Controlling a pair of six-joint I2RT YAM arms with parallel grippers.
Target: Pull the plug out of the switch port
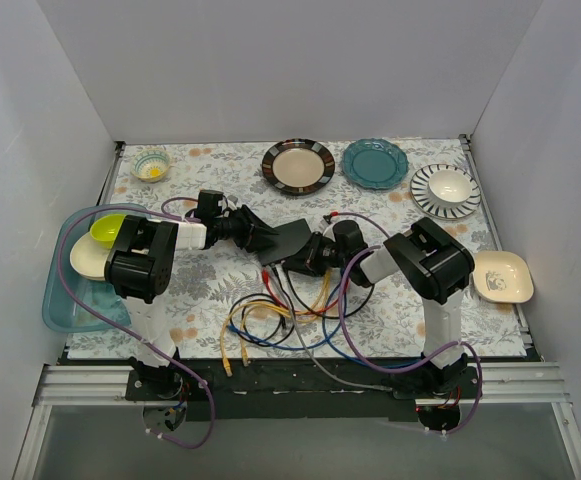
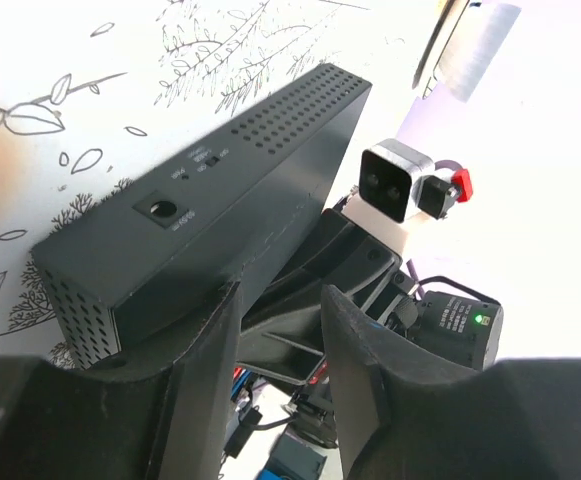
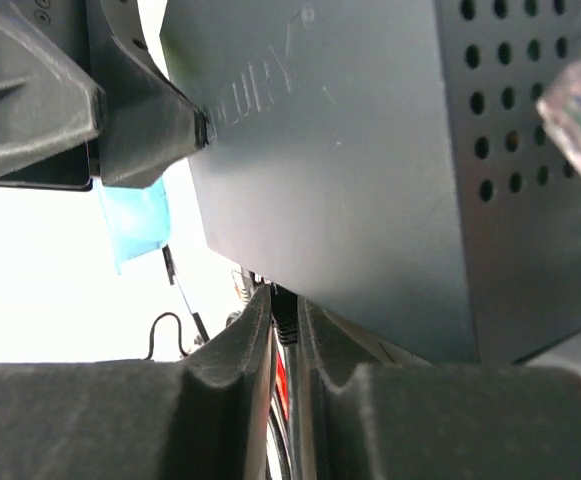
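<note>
Mid-table, over the loose cables [image 1: 270,322], the switch [image 1: 292,240] sits tilted between both arms. Left gripper [image 1: 257,232] is part open against its broad face; right gripper [image 3: 285,300] is pinched narrow on the plug [image 3: 286,325] underneath. Best pull straight out along the port, left bracing, no twisting.

switch [image 3: 370,150] port side: hidden | plug [image 3: 284,325]: mostly hidden inside right tool [image 3: 286,300]

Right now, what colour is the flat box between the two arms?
Matte black; the switch shows best in the left wrist view.
</note>
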